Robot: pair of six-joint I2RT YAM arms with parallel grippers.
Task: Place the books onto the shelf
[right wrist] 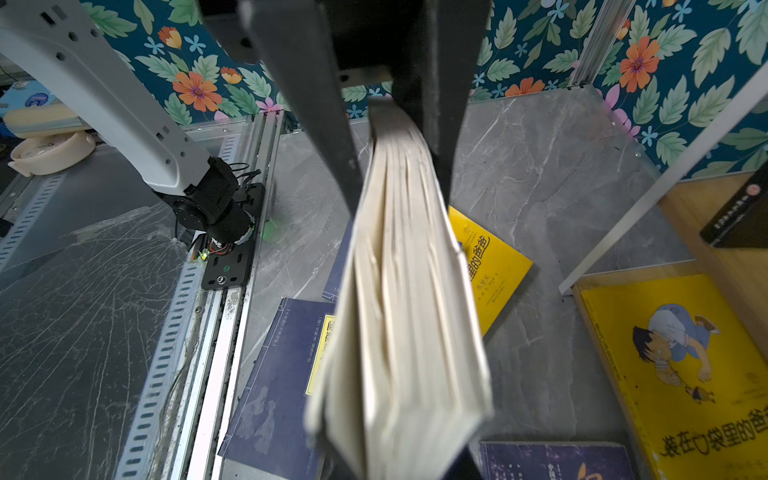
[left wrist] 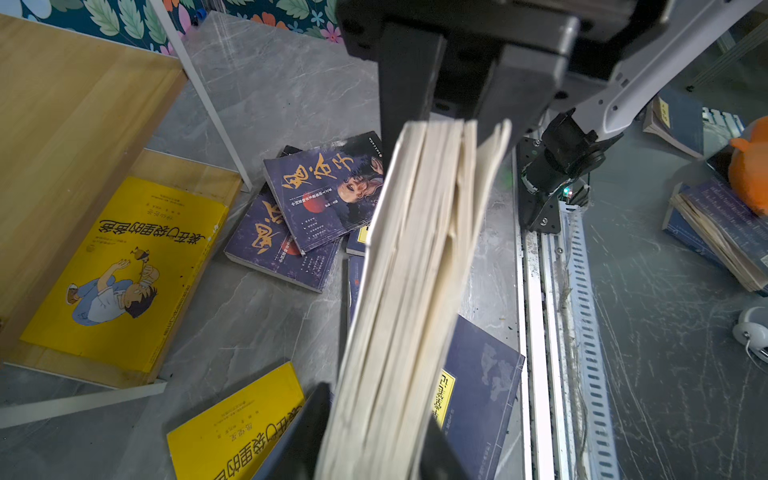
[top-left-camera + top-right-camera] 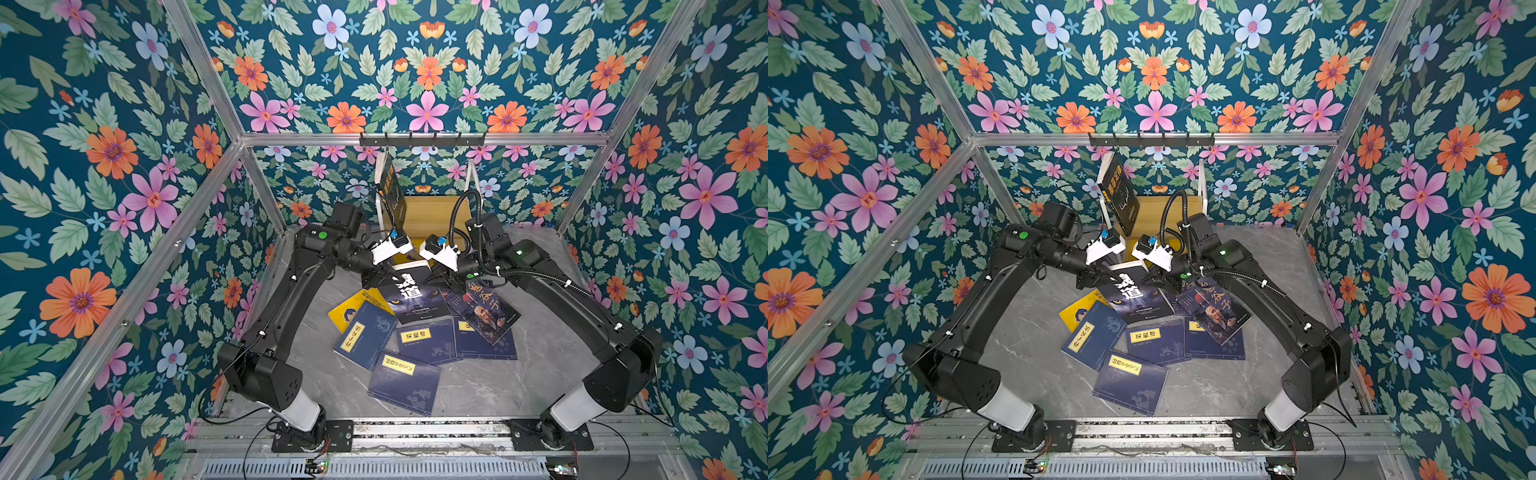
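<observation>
Early in the job, by the look of it, with only two books up on the small two-tier shelf of thin white metal frame and pale wooden boards [image 3: 436, 210]: a black paperback with gold lettering [image 3: 390, 195] leaning upright at one end of the upper board, and a yellow cartoon-cover paperback [image 2: 124, 266] lying flat on the lower board. Next in hand, the black paperback with the wolf eyes [image 3: 409, 297], held up off the pile just in front of the shelf, its cream page block pinched at one end by the left end effector [image 2: 451, 124] and at the opposite end by the right end effector [image 1: 397, 187], the right clamped tight onto it, the left still closing. Left to shelve after that: a second yellow paperback [image 3: 351, 307], four thin navy paperbacks with yellow title labels [image 3: 365, 334] and two purple-blue paperbacks with an old man's portrait [image 3: 488, 313], all flat and overlapping in a loose heap at mid-table. Underneath, a grey marble-patterned table [image 3: 498, 386]. Around it, teal wallpaper thick with orange, pink and pale blue flowers [image 3: 428, 70] on three walls, aluminium framing bars [image 3: 316, 139] at the corners, and a black hook rail [image 3: 422, 139] on the back bar above the shelf
</observation>
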